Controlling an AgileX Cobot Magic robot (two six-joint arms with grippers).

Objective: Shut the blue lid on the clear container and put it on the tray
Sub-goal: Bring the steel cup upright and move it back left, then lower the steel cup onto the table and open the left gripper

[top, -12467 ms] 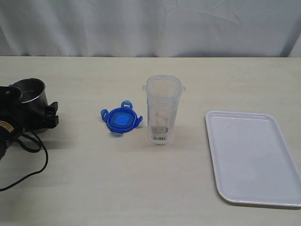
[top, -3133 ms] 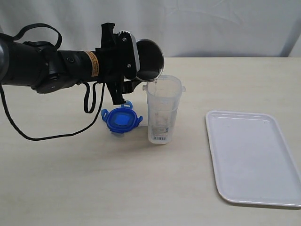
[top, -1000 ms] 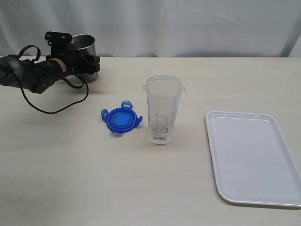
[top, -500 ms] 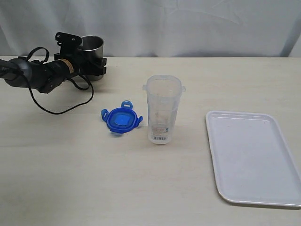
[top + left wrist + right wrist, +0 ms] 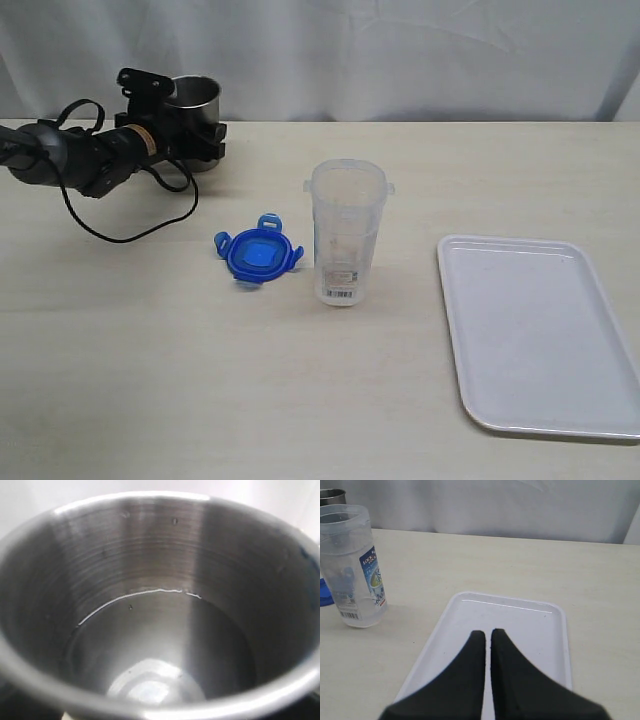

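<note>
Since a few seconds ago the left gripper (image 5: 205, 143) has swung back from over the clear container (image 5: 346, 240) to the upper left of the frame; in the last half second it has not stirred. Its black fingers clasp a brushed steel cup (image 5: 193, 100) (shiny inside, with a thin bright ring low down). At centre the see-through plastic container stands upright and open, a barcode label near its base. The round blue lid (image 5: 257, 254) lies flat on the pale wood-grain table (image 5: 150, 380) just left of it. At right sits the smooth white tray (image 5: 540, 335), round-cornered, well apart. The right gripper (image 5: 488, 633), tapered black fingers pinched together and empty, hovers short of that tray.
</note>
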